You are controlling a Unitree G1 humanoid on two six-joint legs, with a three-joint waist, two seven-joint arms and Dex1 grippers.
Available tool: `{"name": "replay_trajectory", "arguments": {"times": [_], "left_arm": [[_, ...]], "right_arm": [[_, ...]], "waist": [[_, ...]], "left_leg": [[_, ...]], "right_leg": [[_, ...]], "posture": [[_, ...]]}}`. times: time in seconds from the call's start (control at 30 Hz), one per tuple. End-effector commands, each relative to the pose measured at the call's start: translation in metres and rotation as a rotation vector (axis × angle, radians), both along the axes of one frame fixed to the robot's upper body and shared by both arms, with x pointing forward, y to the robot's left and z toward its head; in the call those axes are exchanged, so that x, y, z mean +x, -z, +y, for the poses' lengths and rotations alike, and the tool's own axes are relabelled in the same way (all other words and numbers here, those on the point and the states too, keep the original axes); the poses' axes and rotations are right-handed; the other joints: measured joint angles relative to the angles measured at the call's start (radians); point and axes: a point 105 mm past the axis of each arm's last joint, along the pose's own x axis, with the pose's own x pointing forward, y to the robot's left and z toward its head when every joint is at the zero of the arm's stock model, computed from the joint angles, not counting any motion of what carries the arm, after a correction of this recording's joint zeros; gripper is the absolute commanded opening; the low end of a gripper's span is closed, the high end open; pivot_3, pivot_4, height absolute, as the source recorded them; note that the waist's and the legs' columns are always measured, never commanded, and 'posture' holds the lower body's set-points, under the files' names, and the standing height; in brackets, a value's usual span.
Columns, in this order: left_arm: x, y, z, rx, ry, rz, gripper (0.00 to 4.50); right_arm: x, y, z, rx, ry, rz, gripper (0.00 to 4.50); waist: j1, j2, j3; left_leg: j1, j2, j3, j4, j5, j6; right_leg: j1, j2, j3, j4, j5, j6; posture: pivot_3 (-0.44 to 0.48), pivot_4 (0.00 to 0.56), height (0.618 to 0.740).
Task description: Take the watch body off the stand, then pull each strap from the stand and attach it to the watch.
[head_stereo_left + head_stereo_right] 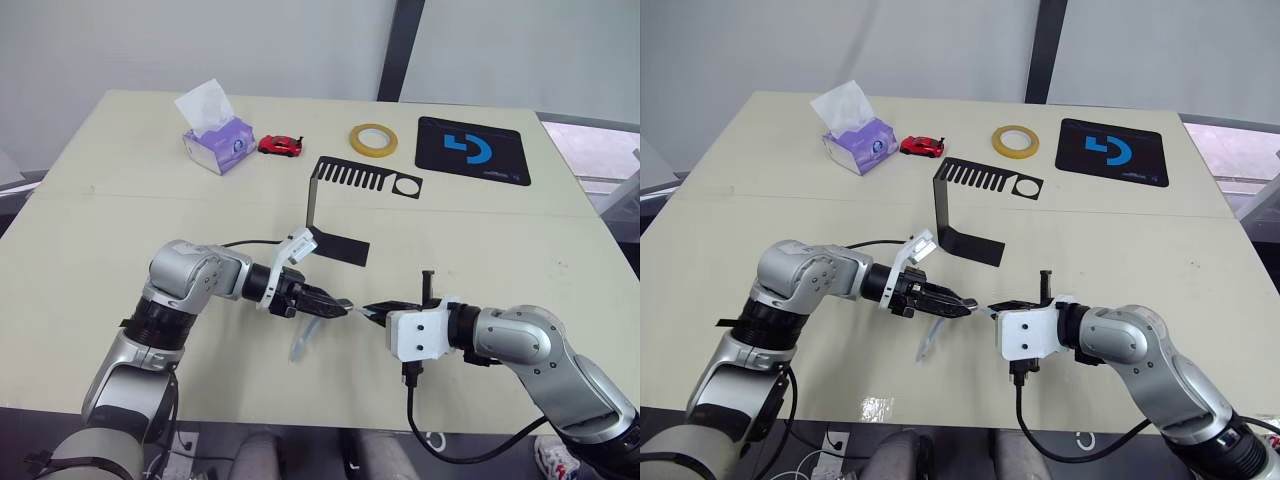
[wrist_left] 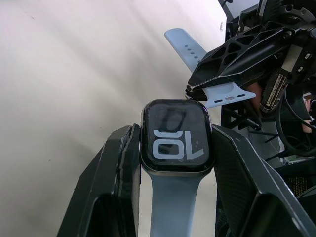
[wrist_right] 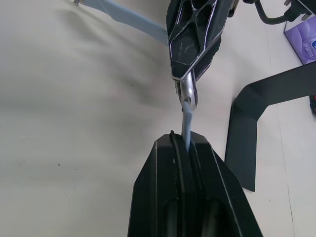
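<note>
My left gripper [image 1: 337,308] is shut on the watch body [image 2: 177,143], a black screen with a grey rim pinched by its sides. One pale blue strap [image 2: 173,202] is joined to the watch body and hangs toward the table [image 1: 300,342]. My right gripper [image 1: 375,310] faces the left one tip to tip and is shut on the other strap [image 3: 186,121]. That strap's free end [image 2: 228,95] lies right at the watch body's open edge; I cannot tell whether it sits in the slot. The black stand [image 1: 345,190] is behind, with no strap on its slotted top.
At the table's far side are a purple tissue box [image 1: 218,140], a red toy car [image 1: 280,145], a yellow tape roll [image 1: 373,140] and a black mouse pad [image 1: 472,150]. Both grippers hover near the table's front edge [image 1: 300,425].
</note>
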Motion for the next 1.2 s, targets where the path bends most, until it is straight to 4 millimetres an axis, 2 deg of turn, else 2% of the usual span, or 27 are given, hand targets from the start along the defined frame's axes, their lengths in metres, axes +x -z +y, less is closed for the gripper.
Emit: {"name": "replay_trajectory", "arguments": {"times": [0.03, 0.77, 1.2], "left_arm": [[-0.0055, -0.0080, -0.0053, -0.026, 0.038, -0.032, 1.71], [-0.0110, -0.0123, -0.0094, -0.050, 0.050, -0.006, 1.71], [-0.0087, -0.0083, -0.0145, -0.052, 0.009, 0.013, 1.71]], "right_arm": [[-0.0022, -0.0071, 0.0046, 0.008, -0.023, -0.027, 0.00], [-0.0002, -0.0054, 0.0027, -0.009, -0.008, -0.026, 0.00], [-0.0034, -0.0068, 0.0065, -0.029, -0.019, -0.056, 0.00]], "waist": [[0.000, 0.000, 0.000], [0.000, 0.000, 0.000], [0.000, 0.000, 0.000]], "left_leg": [[0.000, 0.000, 0.000, 0.000, 0.000, 0.000], [0.000, 0.000, 0.000, 0.000, 0.000, 0.000], [0.000, 0.000, 0.000, 0.000, 0.000, 0.000]], "right_leg": [[0.000, 0.000, 0.000, 0.000, 0.000, 0.000], [0.000, 0.000, 0.000, 0.000, 0.000, 0.000], [0.000, 0.000, 0.000, 0.000, 0.000, 0.000]], "posture": [[0.000, 0.150, 0.738], [0.000, 0.150, 0.738], [0.000, 0.150, 0.738]]}}
